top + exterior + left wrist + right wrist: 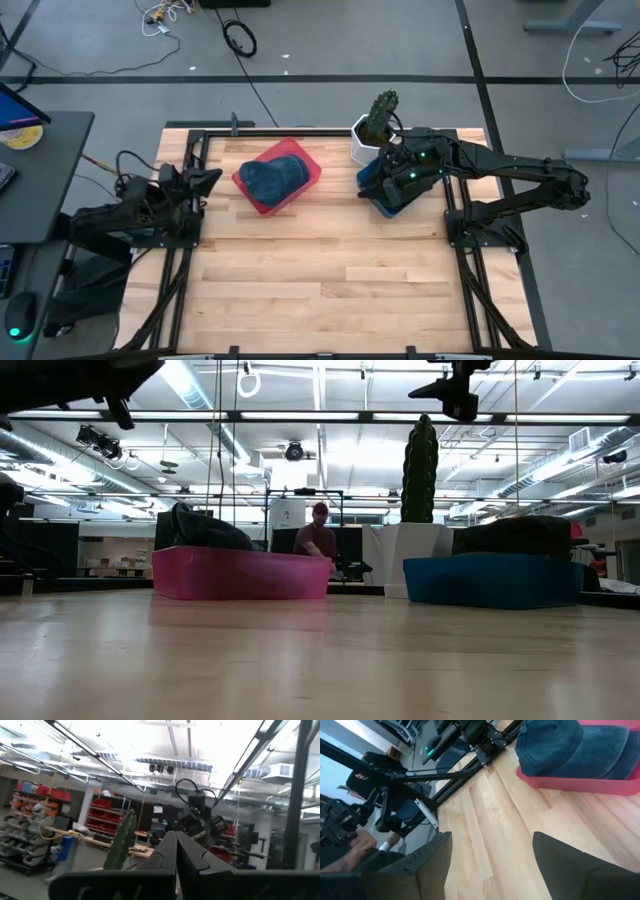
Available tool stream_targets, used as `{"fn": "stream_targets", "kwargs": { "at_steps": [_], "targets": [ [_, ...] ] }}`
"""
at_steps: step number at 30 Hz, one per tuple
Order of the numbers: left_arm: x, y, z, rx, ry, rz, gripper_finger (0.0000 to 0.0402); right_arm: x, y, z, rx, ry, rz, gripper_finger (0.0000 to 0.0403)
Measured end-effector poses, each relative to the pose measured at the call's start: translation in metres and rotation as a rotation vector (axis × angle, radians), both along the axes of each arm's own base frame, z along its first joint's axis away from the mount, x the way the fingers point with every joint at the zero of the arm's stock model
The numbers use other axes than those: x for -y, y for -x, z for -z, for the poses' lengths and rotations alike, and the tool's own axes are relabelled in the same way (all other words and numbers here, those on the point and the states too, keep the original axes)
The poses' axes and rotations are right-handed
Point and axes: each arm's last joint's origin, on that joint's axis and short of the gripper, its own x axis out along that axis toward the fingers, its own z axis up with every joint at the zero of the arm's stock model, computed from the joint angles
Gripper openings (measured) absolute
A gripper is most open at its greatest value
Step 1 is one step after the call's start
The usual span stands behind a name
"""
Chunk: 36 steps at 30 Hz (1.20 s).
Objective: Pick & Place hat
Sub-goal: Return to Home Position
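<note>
Red plastic bin sits on the light wooden table at back centre. Blue denim caps are piled inside it, rising above the rim. Blue plastic bin stands to its right, well apart, with a black cap resting in it, seen in the low view. Green cactus in a white pot stands just behind the blue bin.

Right gripper hangs above the blue bin, fingers spread wide, nothing between them, pointing toward the red bin. Left gripper is folded back at the table's left edge, off the work area, with its fingers pressed together and empty. A person shows far behind the table in the low view.
</note>
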Motion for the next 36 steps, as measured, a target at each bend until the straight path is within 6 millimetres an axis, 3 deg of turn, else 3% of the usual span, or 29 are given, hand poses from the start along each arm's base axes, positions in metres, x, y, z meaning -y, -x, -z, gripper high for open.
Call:
{"fn": "stream_targets", "kwargs": {
  "at_steps": [8, 15, 32, 36],
  "targets": [
    [0.0, -0.008, 0.028, 0.117, -0.005, 0.022, 0.0001, 0.0, 0.0, 0.001, -0.007, 0.0, 0.002, 0.0278],
    [-0.001, -0.011, 0.035, 0.05, -0.003, 0.019, 0.0001, 0.0, 0.001, 0.001, -0.014, -0.001, 0.003, 0.0278],
    [-0.001, -0.024, 0.077, -0.428, -0.038, 0.02, 0.0002, 0.0, 0.002, 0.004, -0.049, -0.001, -0.002, 0.0278],
    [0.0, -0.025, 0.08, -0.463, -0.06, 0.077, 0.0002, 0.0, 0.002, 0.004, -0.048, 0.004, -0.004, 0.0278]
  ]
}}
